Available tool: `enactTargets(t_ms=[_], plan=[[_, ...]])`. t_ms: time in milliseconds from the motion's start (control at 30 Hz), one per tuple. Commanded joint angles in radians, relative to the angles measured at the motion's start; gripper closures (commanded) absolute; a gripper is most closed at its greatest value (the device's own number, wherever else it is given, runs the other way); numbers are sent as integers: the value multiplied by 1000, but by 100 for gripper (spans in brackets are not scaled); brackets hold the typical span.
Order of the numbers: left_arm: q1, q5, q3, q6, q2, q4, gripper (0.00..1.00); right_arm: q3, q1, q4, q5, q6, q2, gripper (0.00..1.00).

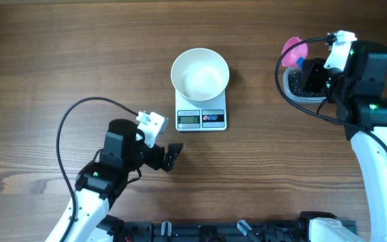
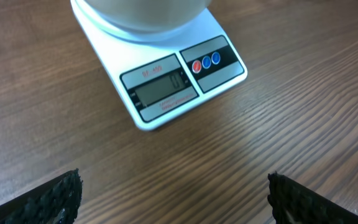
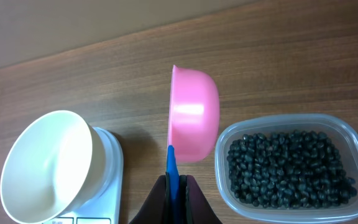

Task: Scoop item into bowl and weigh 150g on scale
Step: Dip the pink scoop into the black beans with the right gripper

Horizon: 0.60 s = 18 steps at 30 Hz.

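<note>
right gripper (image 3: 178, 186): clamped shut on blue handle (image 3: 172, 163) of pink scoop (image 3: 194, 115)
scoop axis: straight ahead of fingers, cup on edge, back facing beans
beans (image 3: 288, 165): in clear tub (image 3: 348, 134), just right of scoop; right arm nearer
bowl (image 3: 45, 162): on scale (image 3: 109, 163), left of scoop, looks empty
left gripper (image 2: 173, 199): wide open, holds nothing, near scale front
</note>
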Motion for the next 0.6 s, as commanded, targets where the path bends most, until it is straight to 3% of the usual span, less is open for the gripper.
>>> enactTargets(t_ms=[0,567], plan=[[-2,26,48,26,23,11,0,22,-3,3,-19,-18,-13,96],[-2,-8,48,18,23,47,0,22,-3,-57,2,-22,-13,96]])
